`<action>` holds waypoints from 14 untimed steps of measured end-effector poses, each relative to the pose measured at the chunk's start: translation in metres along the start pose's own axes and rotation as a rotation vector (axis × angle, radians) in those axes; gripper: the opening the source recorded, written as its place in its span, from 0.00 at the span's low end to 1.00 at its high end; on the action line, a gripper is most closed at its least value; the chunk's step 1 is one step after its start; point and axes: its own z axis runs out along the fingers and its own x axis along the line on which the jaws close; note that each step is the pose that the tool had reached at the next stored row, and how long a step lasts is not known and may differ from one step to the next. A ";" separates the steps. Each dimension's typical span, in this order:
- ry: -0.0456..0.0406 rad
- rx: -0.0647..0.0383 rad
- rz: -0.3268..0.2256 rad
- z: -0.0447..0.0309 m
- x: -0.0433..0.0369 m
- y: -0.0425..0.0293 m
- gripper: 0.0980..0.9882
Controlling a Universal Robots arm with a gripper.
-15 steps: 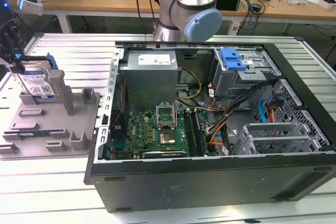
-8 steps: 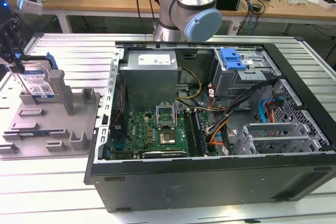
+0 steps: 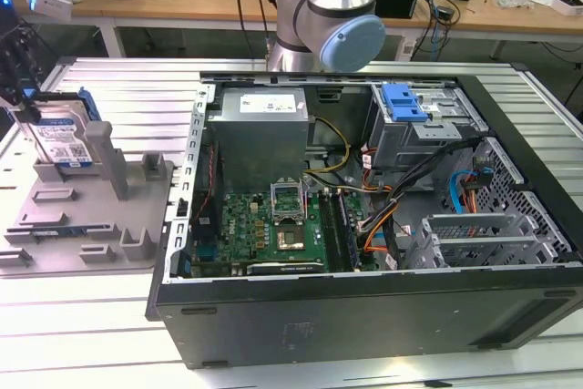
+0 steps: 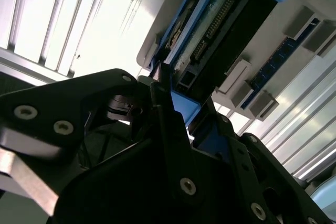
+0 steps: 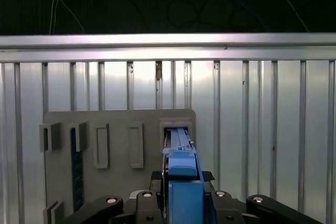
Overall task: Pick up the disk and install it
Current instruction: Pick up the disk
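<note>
Gripper [image 3: 29, 108]: at the exterior view's far left, over the holder, coming down on the disk from above.
Fingers [image 5: 147, 203]: closed on the disk. In the first wrist view one black finger lies against each side of its blue frame.
Disk [image 3: 62, 138]: stands upright on edge at the far left end of the holder, label towards the camera and the blue carrier around it. Its lower end is at the holder's slot; I cannot tell whether it is seated or lifted clear. It is well apart from the case.
Holder [image 3: 86, 216]: flat grey plate with upright posts and small brackets. It lies on the table, just beside the case's left wall.
Table [image 3: 127, 88]: ribbed aluminium slats under the holder and case.
Case [image 3: 364, 316]: black, lying on its side with the side panel off.
Board [image 3: 273, 225]: green, flat in the case's left half.
Power supply [image 3: 260, 129]: grey box behind the board.
Arm [image 3: 332, 15]: silver and pale blue, rising behind the case.
Bay [image 3: 424, 138]: metal drive cage in the case's far right corner.
Latch [image 3: 401, 102]: blue piece on top of the bay.
</note>
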 end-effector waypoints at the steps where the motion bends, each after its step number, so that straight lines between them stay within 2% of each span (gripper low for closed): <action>1: 0.0001 0.000 0.000 -0.0011 0.0000 0.0000 0.30; 10: 0.0000 0.000 0.000 -0.0193 0.0005 -0.0002 0.30; 14: -0.0002 0.000 0.000 -0.0328 0.0008 -0.0003 0.30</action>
